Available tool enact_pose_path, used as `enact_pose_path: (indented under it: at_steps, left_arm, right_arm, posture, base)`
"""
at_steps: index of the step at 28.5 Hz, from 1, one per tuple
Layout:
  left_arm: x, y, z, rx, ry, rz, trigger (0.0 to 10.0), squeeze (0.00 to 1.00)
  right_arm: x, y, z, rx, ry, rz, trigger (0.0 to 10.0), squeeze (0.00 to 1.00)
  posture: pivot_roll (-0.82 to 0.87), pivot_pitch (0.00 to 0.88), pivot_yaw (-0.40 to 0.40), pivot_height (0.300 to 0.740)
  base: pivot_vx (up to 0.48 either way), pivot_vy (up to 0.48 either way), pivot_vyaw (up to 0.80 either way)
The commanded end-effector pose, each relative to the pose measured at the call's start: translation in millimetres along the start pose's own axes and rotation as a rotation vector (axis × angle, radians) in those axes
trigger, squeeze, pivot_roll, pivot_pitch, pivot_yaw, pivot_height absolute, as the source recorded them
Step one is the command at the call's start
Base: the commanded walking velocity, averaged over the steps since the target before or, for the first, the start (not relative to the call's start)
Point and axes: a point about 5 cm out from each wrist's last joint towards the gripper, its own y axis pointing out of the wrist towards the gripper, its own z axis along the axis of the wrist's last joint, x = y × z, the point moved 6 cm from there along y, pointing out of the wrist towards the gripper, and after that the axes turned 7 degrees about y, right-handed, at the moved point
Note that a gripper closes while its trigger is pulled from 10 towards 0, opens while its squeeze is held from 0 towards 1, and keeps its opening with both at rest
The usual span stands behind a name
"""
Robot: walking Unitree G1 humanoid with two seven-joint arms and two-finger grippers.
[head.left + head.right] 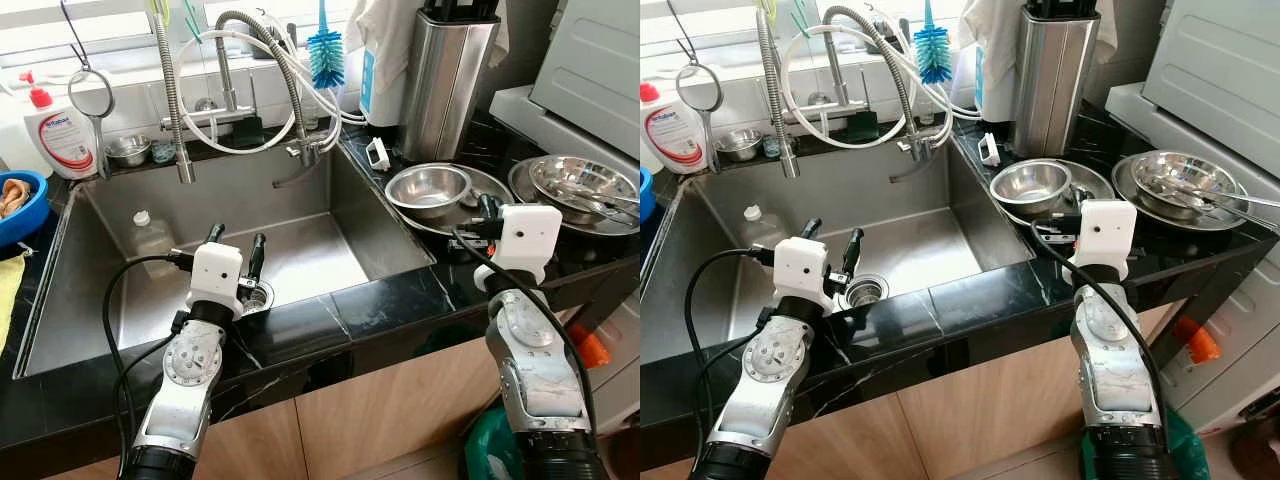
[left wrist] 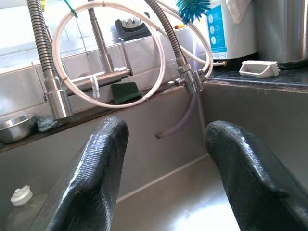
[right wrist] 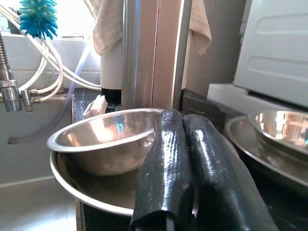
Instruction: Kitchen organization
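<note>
Sink [image 1: 120, 300] of stainless steel under left gripper [image 1: 236, 248], jaws released; right gripper [image 1: 487, 208] clenched empty beside shiny steel bowl [image 1: 428, 189], likely next pickup

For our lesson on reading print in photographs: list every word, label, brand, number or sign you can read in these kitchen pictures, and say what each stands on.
No text can be read with certainty.
White bottle with red cap: red and blue label, brand word too blurred to read.
White container with blue panel: small icons and print, too small to read.
Left gripper and right gripper: no markings.
</note>
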Motion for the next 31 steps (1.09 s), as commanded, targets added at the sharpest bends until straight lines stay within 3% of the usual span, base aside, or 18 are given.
enact_pose_path:
  at_steps: [1,12,15,20,24,25,26,27,29,31]
  left_arm:
    - [-1.3,0.8,0.7,0.000,0.012,0.005,10.0,0.00]
    - [0.1,0.8,0.8,0.001,0.008,0.002,10.0,0.00]
    - [0.1,0.8,0.9,0.001,0.007,0.002,10.0,0.00]
    - [-0.1,1.1,0.9,0.002,0.009,0.002,10.0,0.00]
    - [-0.1,1.1,0.9,0.002,0.009,0.002,10.0,0.00]
    - [0.2,1.2,1.0,0.002,0.008,0.002,10.0,0.00]
    - [0.2,1.2,1.0,0.002,0.008,0.002,10.0,0.00]
    - [0.3,1.3,1.0,0.002,0.008,0.003,10.0,0.00]
    - [-1.1,1.6,0.7,0.001,0.010,0.007,10.0,0.00]
    - [-1.5,1.5,0.8,0.001,0.011,0.008,10.0,0.00]
  right_arm:
    - [-0.7,2.1,21.1,0.076,-0.015,-0.009,10.0,0.00]
    - [0.2,4.4,52.9,0.198,-0.096,-0.041,10.0,0.00]
    - [-4.2,4.7,54.1,0.206,-0.106,-0.017,10.0,0.00]
    - [-25.3,3.8,62.4,0.246,-0.120,0.098,10.0,0.00]
    - [-25.4,3.6,62.6,0.247,-0.122,0.096,10.0,0.00]
    - [-54.4,3.6,61.0,0.213,-0.062,0.265,10.0,0.00]
    - [-54.4,3.6,61.0,0.213,-0.062,0.265,10.0,0.00]
    - [-81.7,-1.1,60.4,0.191,-0.023,0.429,10.0,0.00]
    - [-119.8,-13.5,54.8,0.132,0.042,0.684,10.0,0.00]
    - [-122.0,-14.4,54.2,0.126,0.052,0.704,10.0,0.00]
  posture:
    - [-0.09,0.000,0.049,0.740]
    - [-0.09,0.000,0.048,0.740]
    - [-0.09,0.000,0.048,0.740]
    - [-0.10,0.000,0.050,0.740]
    - [-0.10,0.000,0.050,0.740]
    - [-0.10,0.000,0.050,0.740]
    - [-0.10,0.000,0.050,0.740]
    - [-0.10,0.000,0.050,0.740]
    - [-0.09,0.000,0.047,0.740]
    - [-0.09,0.000,0.045,0.740]
  base:
    - [0.000,0.000,0.00]
    - [0.000,0.000,0.00]
    - [0.000,0.000,0.00]
    - [0.000,0.000,0.00]
    - [0.000,0.000,0.00]
    - [0.000,0.000,0.00]
    - [0.000,0.000,0.00]
    - [0.000,0.000,0.00]
    - [0.000,0.000,0.00]
    - [0.000,0.000,0.00]
